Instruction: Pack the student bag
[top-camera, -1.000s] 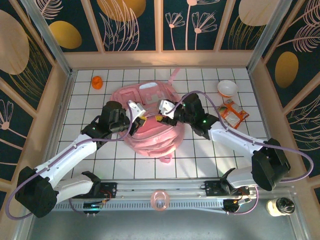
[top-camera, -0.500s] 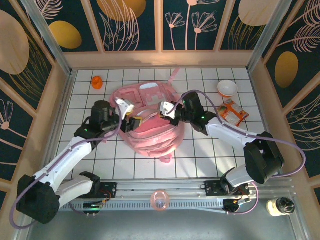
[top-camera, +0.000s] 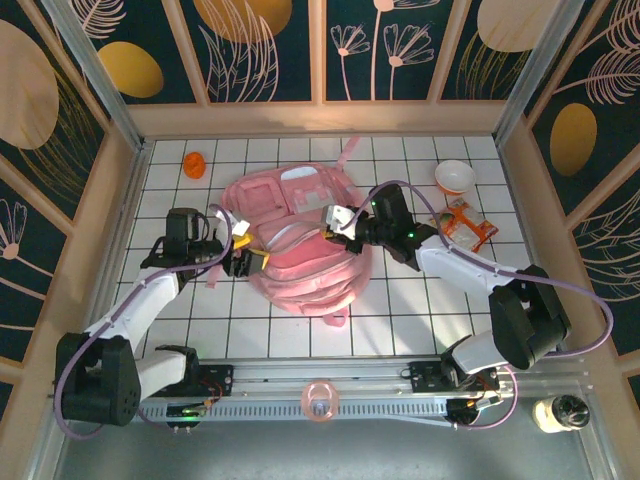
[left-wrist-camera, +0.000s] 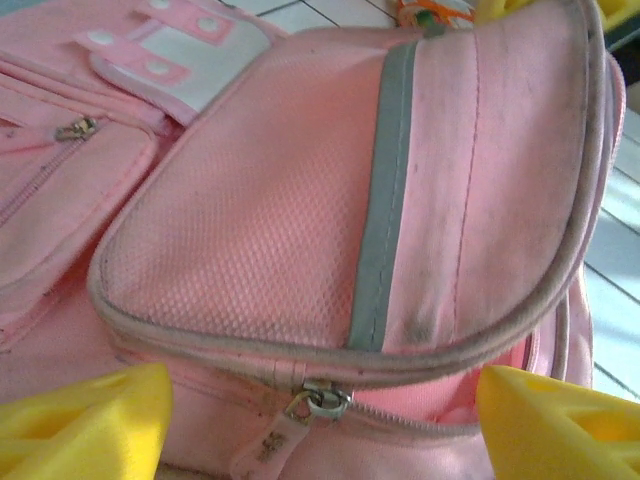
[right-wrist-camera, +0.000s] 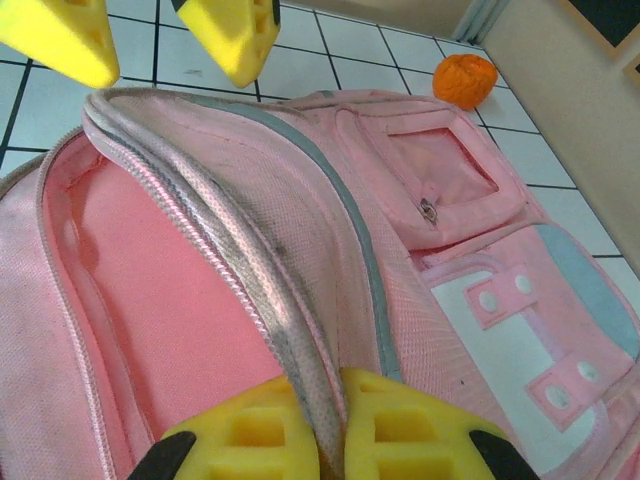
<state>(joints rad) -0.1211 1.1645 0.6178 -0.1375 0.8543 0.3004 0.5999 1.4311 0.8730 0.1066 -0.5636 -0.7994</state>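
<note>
The left gripper (top-camera: 247, 252), jaws wide, sits just left of the student bag (top-camera: 300, 275), facing its zipped pocket (left-wrist-camera: 300, 230). Farther in, the right gripper (right-wrist-camera: 335, 405) pinches the bag's open zip edge (right-wrist-camera: 235, 275) between its jaws. The bag lies mid-way across the table (top-camera: 260, 332), reaching toward the far edge.

The pink student bag (top-camera: 305, 272) lies on the white-tiled worktop (top-camera: 420, 300) between 2 hands: the right hand (top-camera: 330, 228) pinches its upper edge, the left hand (top-camera: 250, 260) (jaws apart) sits just beside its left side.
</note>
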